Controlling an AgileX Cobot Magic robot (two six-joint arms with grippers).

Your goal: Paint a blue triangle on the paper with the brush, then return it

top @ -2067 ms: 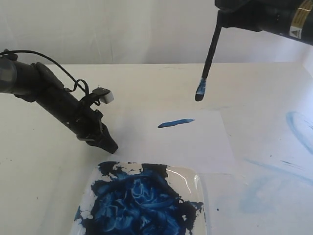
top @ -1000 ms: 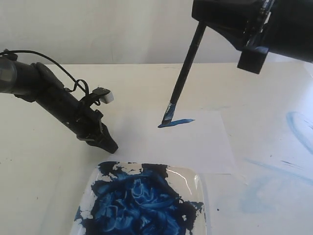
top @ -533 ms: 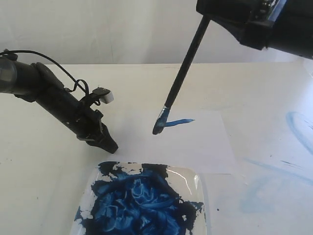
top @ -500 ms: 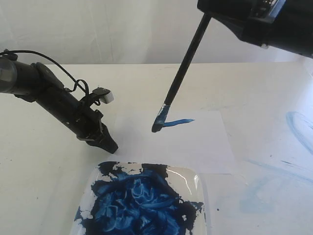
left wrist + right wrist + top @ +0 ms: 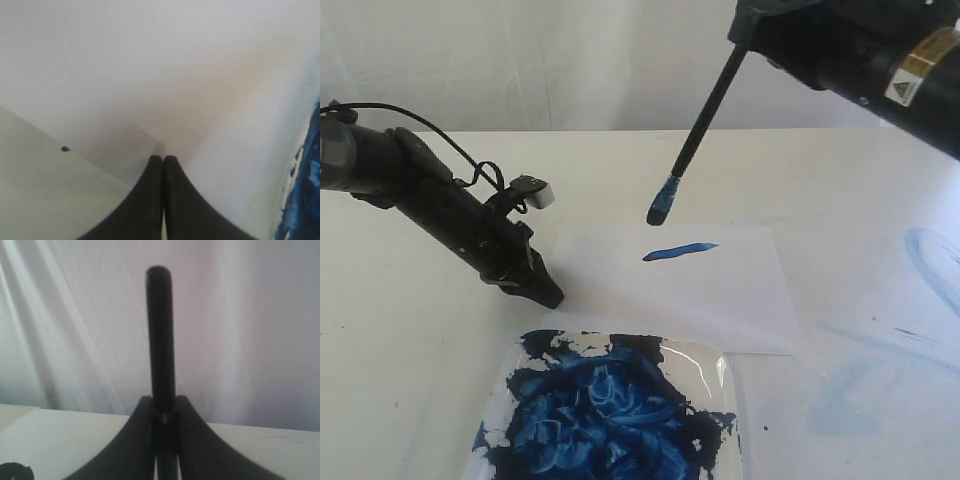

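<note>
The paper (image 5: 720, 295) lies flat on the cream table and carries one short blue stroke (image 5: 680, 251); no blue triangle shows. My right gripper (image 5: 744, 38) is at the top right, shut on the brush (image 5: 705, 110), which slants down to the left. Its blue-stained bristles (image 5: 660, 205) hang in the air above the paper's far edge, clear of the stroke. In the right wrist view the black handle (image 5: 160, 330) stands clamped in the right gripper (image 5: 163, 402). My left gripper (image 5: 546, 293) is shut on nothing, with its tip at the paper's near-left corner (image 5: 163, 157).
A clear tray (image 5: 725, 375) holding a dark blue paint mass (image 5: 610, 410) sits at the front, just before the paper; its paint shows in the left wrist view (image 5: 305, 190). Pale blue smears (image 5: 930, 260) mark the table on the right. A white curtain hangs behind.
The brush tip, hovering over the paper at the stroke's left end half a second ago, has lifted up and back. The stroke looks unchanged. The left arm has barely moved.
</note>
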